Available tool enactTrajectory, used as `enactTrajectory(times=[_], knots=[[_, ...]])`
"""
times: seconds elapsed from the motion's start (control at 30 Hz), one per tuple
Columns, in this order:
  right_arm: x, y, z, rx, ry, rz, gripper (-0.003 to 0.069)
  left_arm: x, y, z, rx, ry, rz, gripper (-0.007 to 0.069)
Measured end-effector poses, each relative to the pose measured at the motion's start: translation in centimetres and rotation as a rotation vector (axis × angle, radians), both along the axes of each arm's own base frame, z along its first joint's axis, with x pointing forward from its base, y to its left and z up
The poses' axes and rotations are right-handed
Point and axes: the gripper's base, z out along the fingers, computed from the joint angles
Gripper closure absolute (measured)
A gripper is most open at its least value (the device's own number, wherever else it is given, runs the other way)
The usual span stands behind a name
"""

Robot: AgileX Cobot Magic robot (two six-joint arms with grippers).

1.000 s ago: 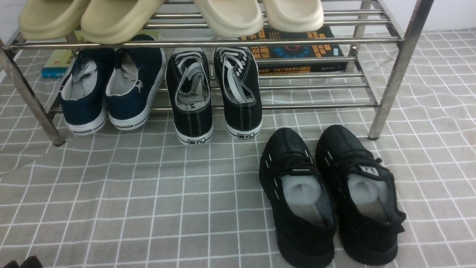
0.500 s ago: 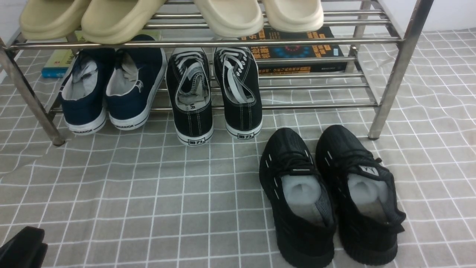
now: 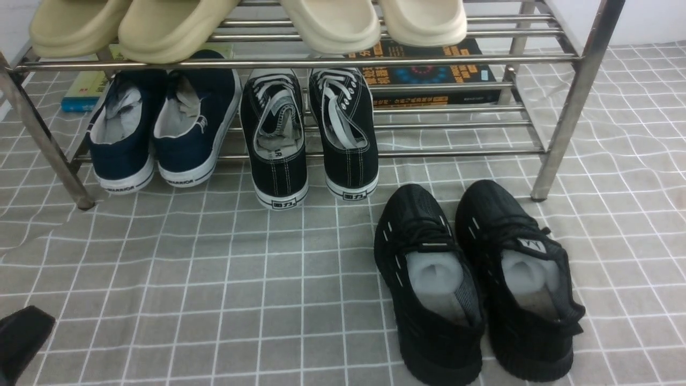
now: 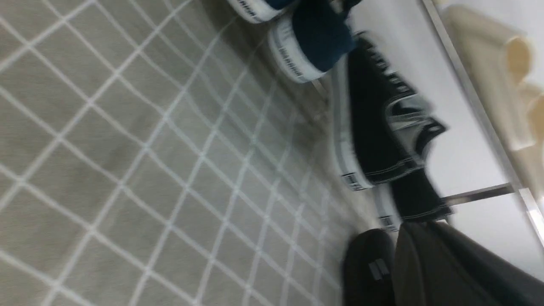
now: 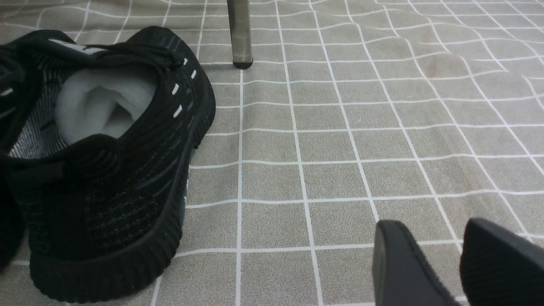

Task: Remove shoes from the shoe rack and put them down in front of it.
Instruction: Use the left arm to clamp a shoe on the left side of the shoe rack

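Beyond left fingers (image 3: 27,327), well apart: navy slip-ons (image 3: 185,153) on lower tier of shoe rack (image 3: 572,107). Heels overhang front bar, probably leaving them easy to grasp. Toes point away from fingers, long axes front-to-back, slightly skewed. Left fingers pressed together; right fingers (image 5: 433,225) spread, nothing between.

Navy shoes (image 4: 316,36) with white soles sit near black canvas sneakers (image 4: 378,123). The shut claw (image 4: 425,238) hangs over checked cloth (image 4: 170,170).
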Motion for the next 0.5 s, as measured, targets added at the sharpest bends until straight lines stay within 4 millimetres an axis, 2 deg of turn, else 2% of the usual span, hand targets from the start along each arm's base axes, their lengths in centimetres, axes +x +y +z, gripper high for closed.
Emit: enactTrajectory(times=[0.1,0.2,0.23,0.27,0.3,0.43,0.47,0.5], knots=[[0.0,0.0,0.0,0.0,0.0,0.0,0.042,3.0,0.4,-0.3,0.091,0.193,-0.003,0.0595],[0.0,0.0,0.0,0.0,0.0,0.0,0.042,5.4,0.6,-1.0,0.143,0.284,-0.004,0.0545],[0.0,0.0,0.0,0.0,0.0,0.0,0.042,6.9,0.8,-1.0,0.168,0.312,-0.001,0.0498],[0.0,0.0,0.0,0.0,0.0,0.0,0.042,7.1,0.8,-1.0,0.171,0.314,-0.001,0.0491],[0.0,0.0,0.0,0.0,0.0,0.0,0.042,8.9,1.0,-0.4,0.191,0.314,0.01,0.0424],[0.0,0.0,0.0,0.0,0.0,0.0,0.042,13.3,1.4,1.7,0.207,0.274,0.068,0.0237],[0.0,0.0,0.0,0.0,0.0,0.0,0.042,13.4,1.4,2.0,0.207,0.264,0.069,0.0237],[0.0,0.0,0.0,0.0,0.0,0.0,0.042,15.4,1.6,2.6,0.172,0.252,0.116,0.0167]])
